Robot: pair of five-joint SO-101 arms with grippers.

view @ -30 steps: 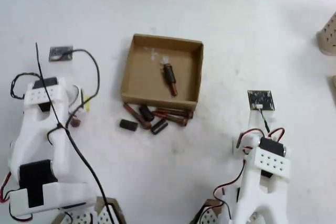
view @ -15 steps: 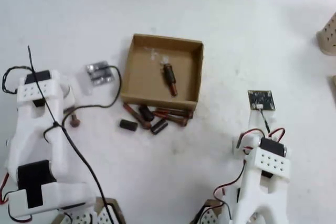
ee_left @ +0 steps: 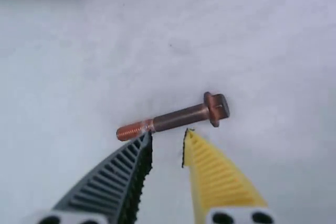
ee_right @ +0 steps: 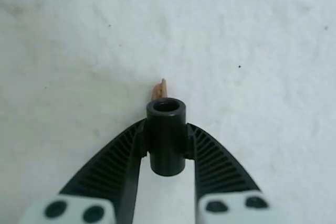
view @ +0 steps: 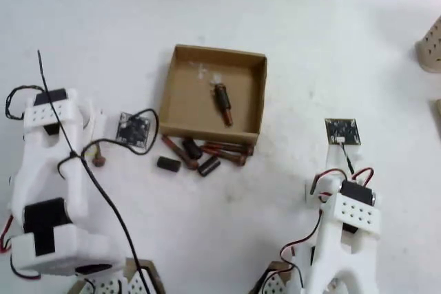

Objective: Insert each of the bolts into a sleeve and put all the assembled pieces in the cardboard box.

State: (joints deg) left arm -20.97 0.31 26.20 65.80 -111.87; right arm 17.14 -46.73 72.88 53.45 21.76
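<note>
A copper bolt (ee_left: 173, 118) lies flat on the white table, apart from the others; the high view shows this bolt (view: 98, 158) beside the left arm. My left gripper (ee_left: 167, 141) is open, its grey and yellow tips just short of the bolt's shaft, not touching. My right gripper (ee_right: 166, 140) is shut on a black sleeve (ee_right: 166, 135), held over bare table; a small copper tip (ee_right: 159, 90) shows just past it. The cardboard box (view: 178, 98) holds one assembled piece (view: 222, 103). Loose bolts (view: 224, 149) and black sleeves (view: 168, 164) lie in a heap at the box's near wall.
Black cables (view: 89, 184) trail over the left arm, and its camera board (view: 131, 131) sits between the arm and the box. The right arm's camera board (view: 342, 131) hangs at right. A pale perforated object (view: 431, 46) stands at the right edge.
The left arm's wrist has swung, carrying its camera board from the far left round toward the box and down near the heap. The bolt beside it and the right arm have stayed put.
</note>
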